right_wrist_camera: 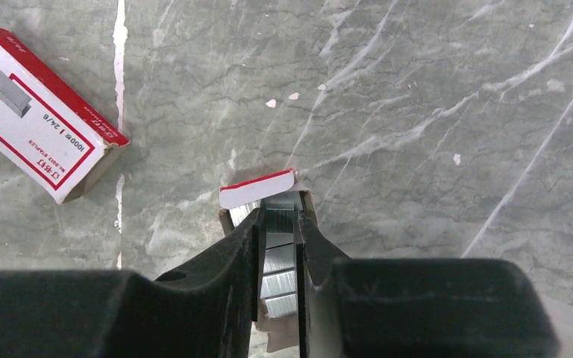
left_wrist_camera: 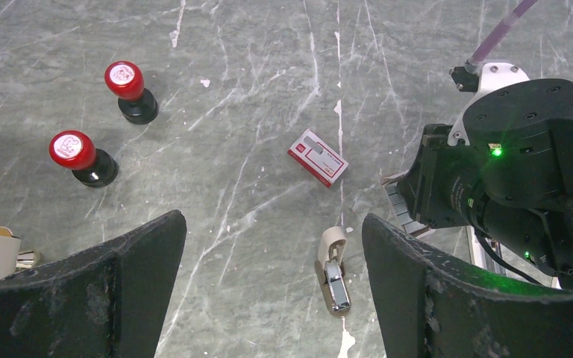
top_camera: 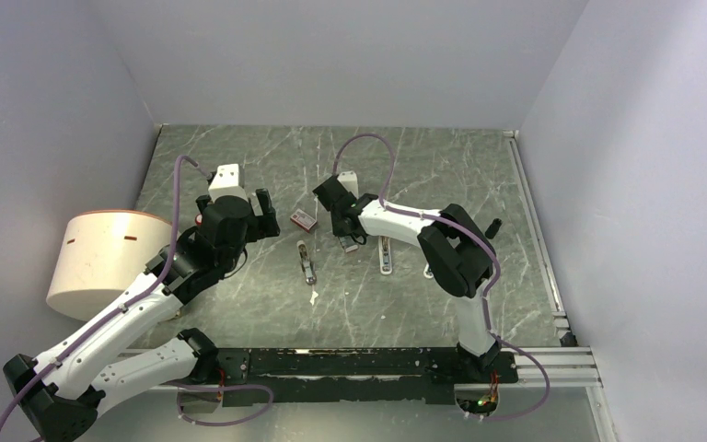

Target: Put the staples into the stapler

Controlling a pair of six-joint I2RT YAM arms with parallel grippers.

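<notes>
The beige stapler (left_wrist_camera: pixel 333 272) lies hinged open on the table, its grey metal inside facing up, and also shows in the top view (top_camera: pixel 307 262). My left gripper (left_wrist_camera: pixel 271 224) is open and empty above the table, with the stapler just inside its right finger. My right gripper (right_wrist_camera: pixel 280 224) is shut on a row of ribbed grey staples (right_wrist_camera: pixel 278 261) that sit in an open cardboard tray with a red-and-white flap. In the top view this gripper (top_camera: pixel 345 238) is low on the table, right of the stapler. The staples also show under it in the left wrist view (left_wrist_camera: pixel 397 200).
A small red-and-white staple box (top_camera: pixel 303 218) lies between the grippers. Two red-capped stamps (left_wrist_camera: pixel 124 80) (left_wrist_camera: pixel 72 149) stand to the left. A long white stapler (top_camera: pixel 385 255) lies right of the right gripper. A large beige cylinder (top_camera: pixel 101 262) stands at the left edge.
</notes>
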